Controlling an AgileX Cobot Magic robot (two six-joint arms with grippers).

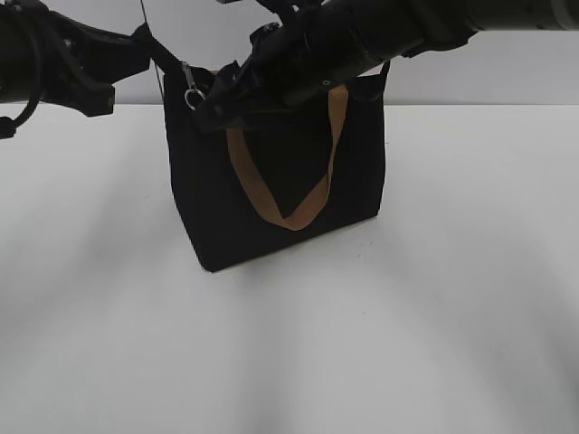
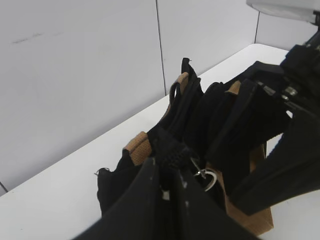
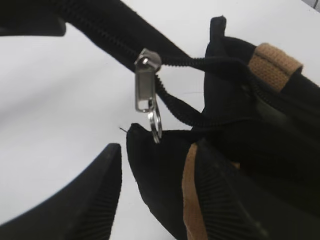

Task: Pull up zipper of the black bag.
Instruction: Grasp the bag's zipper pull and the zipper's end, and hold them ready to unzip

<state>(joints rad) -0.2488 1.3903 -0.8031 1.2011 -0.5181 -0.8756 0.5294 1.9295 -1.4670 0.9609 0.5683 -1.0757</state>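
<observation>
The black bag [image 1: 208, 208] stands upright on the white table, one tan strap hanging down its front. My left gripper [image 1: 156, 50] comes in from the left. In the left wrist view it [image 2: 170, 172] is shut on the black fabric at the bag's [image 2: 200, 115] top corner, by the zipper's end. The zipper's silvery pull [image 1: 192, 93] with its ring hangs at the top left corner; it also shows in the left wrist view [image 2: 204, 176]. My right gripper [image 1: 206, 108] reaches across the bag's top. It [image 3: 156, 147] is open, its fingers just below the pull [image 3: 145, 85], with bag fabric [image 3: 240, 100] between them.
The white table [image 1: 407, 344] spreads around the bag. A pale wall [image 2: 75, 75] stands close behind. My right arm [image 2: 290, 150] lies over the bag's top. A tan tab [image 3: 272, 62] sits at the top edge and the tan strap [image 3: 190, 200] lies by my right finger.
</observation>
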